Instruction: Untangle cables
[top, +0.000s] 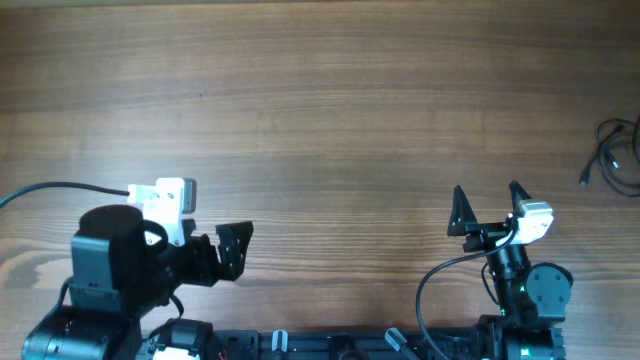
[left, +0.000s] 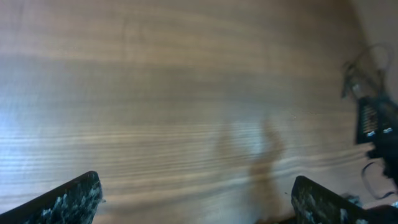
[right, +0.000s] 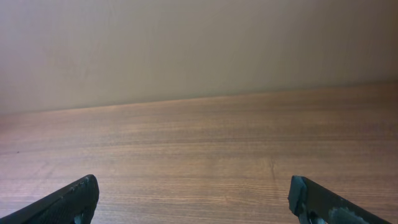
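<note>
Right gripper (top: 489, 206): jaws spread wide, the two black fingers (top: 459, 212) standing apart in a V. Nothing between them and nothing touching them. The right wrist view agrees, with a fingertip at each lower corner and bare wood in the gap.

Left gripper (left: 196, 208): far off to the left of the right gripper, at about the same depth on the table. Jaws also wide open, with a pad at each lower corner of its wrist view. It holds nothing and touches nothing.

Surface: table (top: 320, 100) of brown wood with the grain running side to side, matte, with soft glare in the left wrist view. Beyond the far edge, ahead of the right gripper, is a plain beige wall (right: 199, 43).

Cables (top: 617, 152): well apart from the right gripper, ahead of it and out to its right, at the table's right edge. They are thin dark cords lying in loose overlapping loops, partly cut off by the frame. One free end (top: 585, 180) trails back toward the right gripper's side, and its tip is too small to make out. In the left wrist view they show only as a blurred dark scribble past the right arm (left: 376, 127). How far the strands are knotted cannot be told.
</note>
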